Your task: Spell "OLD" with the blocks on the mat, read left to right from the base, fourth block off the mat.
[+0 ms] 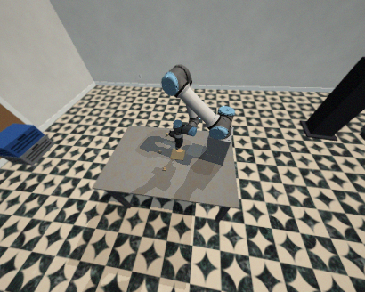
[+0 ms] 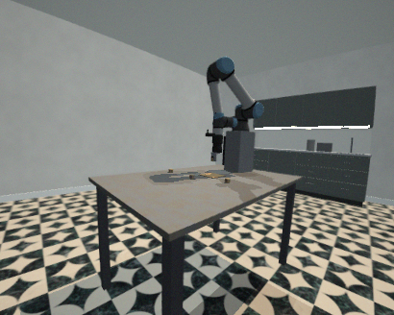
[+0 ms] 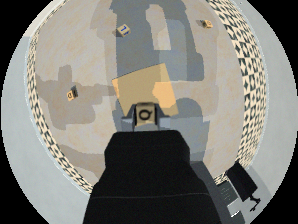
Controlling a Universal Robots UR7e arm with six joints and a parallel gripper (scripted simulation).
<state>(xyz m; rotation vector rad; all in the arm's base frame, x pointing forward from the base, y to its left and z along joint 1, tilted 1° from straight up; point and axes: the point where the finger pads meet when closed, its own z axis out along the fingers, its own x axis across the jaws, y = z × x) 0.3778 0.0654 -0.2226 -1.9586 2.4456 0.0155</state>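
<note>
Open air above the mat's far half (image 3: 140, 77); three loose blocks, well apart, bounding our low paths.

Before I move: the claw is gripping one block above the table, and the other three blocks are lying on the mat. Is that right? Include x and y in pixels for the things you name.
Not quite: the other three blocks (image 1: 165, 169) (image 2: 227, 181) (image 3: 123, 30) lie off the mat (image 1: 178, 156) (image 2: 212, 176) (image 3: 140, 82), spread around it on the table (image 1: 135, 178) (image 2: 170, 206) (image 3: 45, 60). The wrist view shows this. The claw (image 1: 179, 148) (image 2: 213, 157) (image 3: 145, 110) is indeed gripping one block (image 3: 146, 118) above the table.
</note>
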